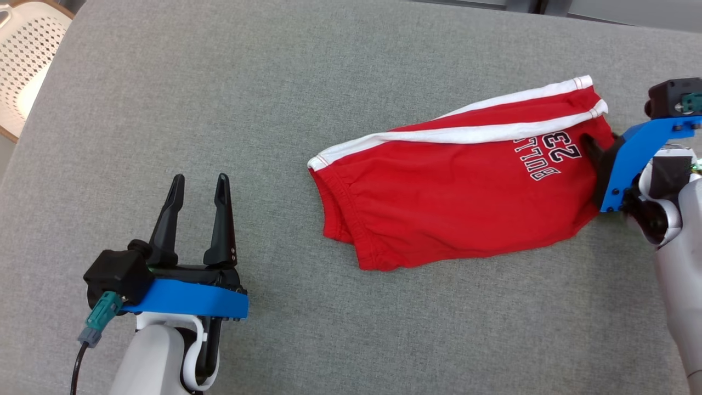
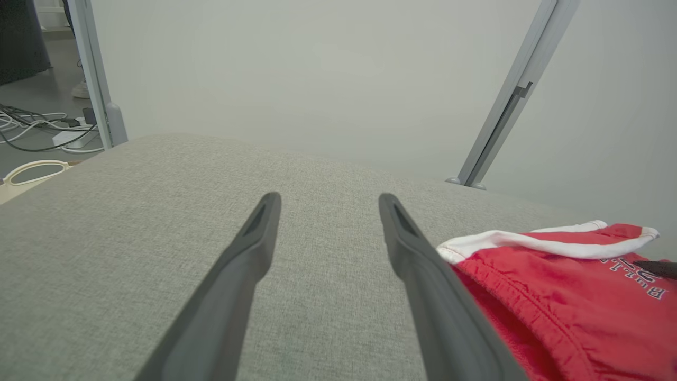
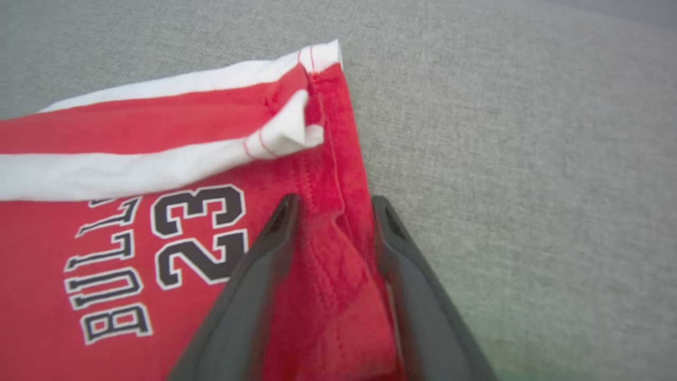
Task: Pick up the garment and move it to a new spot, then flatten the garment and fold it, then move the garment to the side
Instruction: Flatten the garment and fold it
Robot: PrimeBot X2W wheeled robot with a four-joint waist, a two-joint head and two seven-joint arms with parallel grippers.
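A: Worktop first. Grey woven cloth over the whole of it, running edge to edge in the head view. A white perforated basket stands off its far left corner.

B: And the garment?

A: Red shorts with white side stripes. They lie flat on the right half of the worktop, the elastic waist end towards the middle and the leg hem out to the right.

B: Left tool?

A: Held up at the near left, over bare cloth. Fingers stand wide with nothing between them. Its wrist view has the waist end off to the right of its fingers.

B: Right tool?

A: At the garment's right-hand end. The two fingers straddle the hem edge: one sits on the printed face, the other at the outer side by the bare worktop. A ridge of red cloth is bunched up between them. The gap is narrower than the left's, but whether the cloth is truly clamped, I cannot tell.

B: Small marks?

A: The black number 23 with white outline, just beside the inner finger, with lettering to the left of it.
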